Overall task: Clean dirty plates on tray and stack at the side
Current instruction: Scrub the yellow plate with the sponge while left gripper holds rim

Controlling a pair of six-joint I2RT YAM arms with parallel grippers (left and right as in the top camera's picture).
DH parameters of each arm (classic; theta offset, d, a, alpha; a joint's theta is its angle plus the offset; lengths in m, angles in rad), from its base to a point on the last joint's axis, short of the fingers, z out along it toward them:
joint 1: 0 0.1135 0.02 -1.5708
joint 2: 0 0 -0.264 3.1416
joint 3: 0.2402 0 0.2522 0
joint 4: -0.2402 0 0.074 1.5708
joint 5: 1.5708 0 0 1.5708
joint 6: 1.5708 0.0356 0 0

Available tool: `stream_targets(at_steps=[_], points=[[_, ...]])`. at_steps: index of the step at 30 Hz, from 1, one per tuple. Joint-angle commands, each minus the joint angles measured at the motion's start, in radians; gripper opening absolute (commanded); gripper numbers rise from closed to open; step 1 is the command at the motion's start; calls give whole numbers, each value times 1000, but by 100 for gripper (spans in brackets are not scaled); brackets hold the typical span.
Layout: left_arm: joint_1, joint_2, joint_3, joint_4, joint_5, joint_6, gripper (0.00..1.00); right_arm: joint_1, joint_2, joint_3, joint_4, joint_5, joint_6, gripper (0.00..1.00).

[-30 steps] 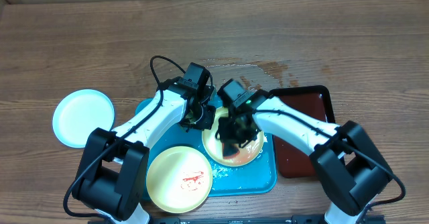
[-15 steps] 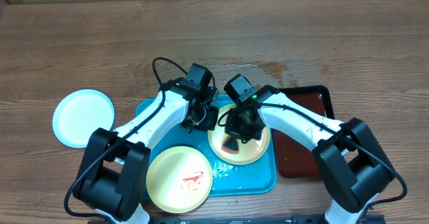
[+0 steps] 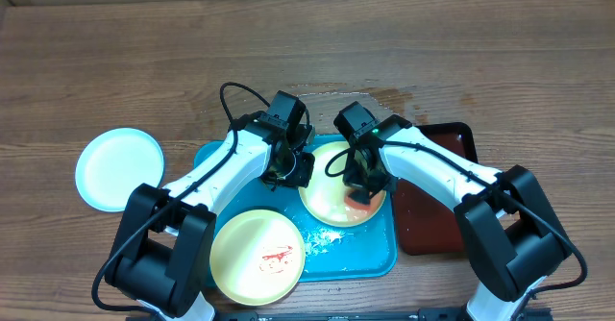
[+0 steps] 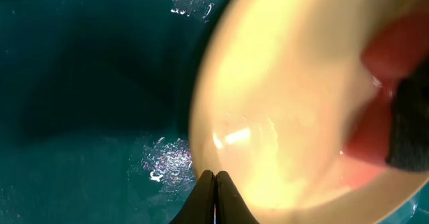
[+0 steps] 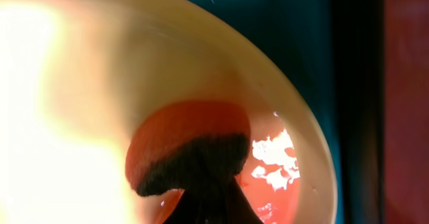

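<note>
Nearest, on the left, a smeared yellow plate (image 3: 258, 257) overlaps the near-left corner of the turquoise tray (image 3: 363, 254). Farther in, a second yellow plate (image 3: 332, 194) lies in the tray. The left gripper (image 3: 291, 170) is just above its left rim, fingers closed on nothing. The right gripper (image 3: 365, 191) clamps a red sponge (image 3: 361, 199) pressed onto the plate's right side. A dark red tray (image 3: 437, 210) sits just right, and a mint-white plate (image 3: 120, 168) lies on the table (image 3: 480, 61), well left
</note>
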Motion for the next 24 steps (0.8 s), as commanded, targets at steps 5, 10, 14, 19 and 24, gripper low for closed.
stream_targets(at_steps=[5, 10, 14, 19, 24], points=[[-1, -20, 16, -10, -22, -34, 43, -15, 12, -6, 107, 75, -79, 4], [10, -20, 16, -14, -91, -60, 68, -15, 12, -6, 72, 75, -79, 4], [28, -20, 16, -19, -95, -98, 63, -15, 12, -6, 62, 74, -82, 4], [35, -18, 16, -19, -93, -145, 43, -15, 12, -6, 63, 74, -82, 4], [27, 11, 16, -17, -91, -179, 43, -15, 12, -6, 62, 74, -82, 4]])
